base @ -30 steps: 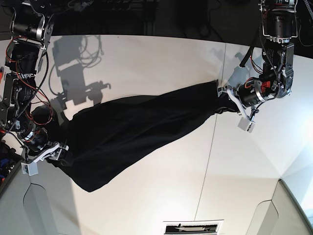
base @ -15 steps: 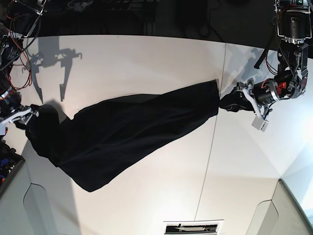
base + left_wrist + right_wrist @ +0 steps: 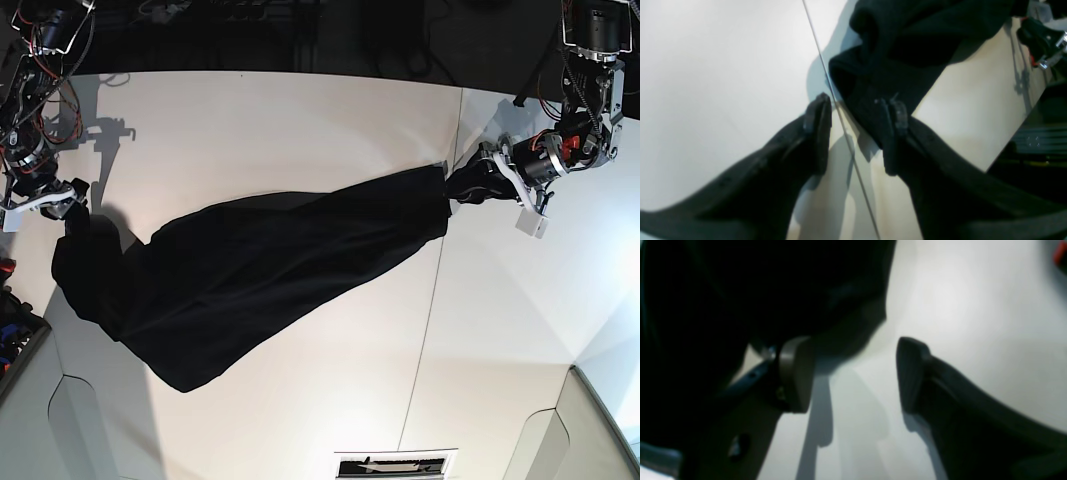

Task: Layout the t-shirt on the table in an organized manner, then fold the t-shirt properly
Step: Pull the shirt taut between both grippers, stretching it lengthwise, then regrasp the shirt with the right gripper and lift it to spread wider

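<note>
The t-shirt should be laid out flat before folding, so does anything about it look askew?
Yes. The t-shirt lies stretched into a long, narrow diagonal band across the table, with bunched cloth at both ends near the left tool and right tool. No sleeves or neckline can be made out.

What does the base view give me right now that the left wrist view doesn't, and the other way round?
Only the base view shows the whole t-shirt stretched in a long diagonal band across the table, plus the right gripper at its far end.

Only the left wrist view shows the left gripper close up: jaws apart, both fingers clear of the cloth, nothing between them, straddling a thin table seam.

Both show the black shirt, the white table and the left gripper at the shirt's end.
</note>
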Controlling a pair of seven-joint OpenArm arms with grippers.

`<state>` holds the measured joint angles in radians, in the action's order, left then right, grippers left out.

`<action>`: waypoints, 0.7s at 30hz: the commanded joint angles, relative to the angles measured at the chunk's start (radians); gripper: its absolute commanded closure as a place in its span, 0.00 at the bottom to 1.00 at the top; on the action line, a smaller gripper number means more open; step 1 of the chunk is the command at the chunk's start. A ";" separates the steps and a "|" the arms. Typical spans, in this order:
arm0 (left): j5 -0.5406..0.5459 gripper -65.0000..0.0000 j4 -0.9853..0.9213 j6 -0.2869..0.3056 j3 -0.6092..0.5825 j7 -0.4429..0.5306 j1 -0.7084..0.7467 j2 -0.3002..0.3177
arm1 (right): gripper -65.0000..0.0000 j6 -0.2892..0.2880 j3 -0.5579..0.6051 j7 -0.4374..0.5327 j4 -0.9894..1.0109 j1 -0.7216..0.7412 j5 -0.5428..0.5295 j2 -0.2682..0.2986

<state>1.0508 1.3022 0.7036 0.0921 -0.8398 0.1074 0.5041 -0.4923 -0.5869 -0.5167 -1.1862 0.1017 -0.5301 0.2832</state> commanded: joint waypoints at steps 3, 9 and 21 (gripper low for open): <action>-0.041 0.58 0.010 -0.005 0.004 0.016 -0.008 0.007 | 0.41 -0.009 -0.003 0.025 0.063 0.074 -0.009 0.018; -0.047 0.68 0.010 -0.005 0.004 0.048 -0.013 -0.024 | 0.67 -0.022 0.003 0.026 0.095 0.145 -0.009 0.018; -0.206 1.00 0.010 -0.005 0.074 0.103 -0.086 0.044 | 1.00 -0.061 0.003 0.011 0.027 0.357 0.008 0.130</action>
<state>0.8280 1.2995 0.6991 0.1589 -0.7555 0.0422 0.5297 -0.5465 -0.5819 -0.5285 -1.1412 0.4400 -0.5060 0.3985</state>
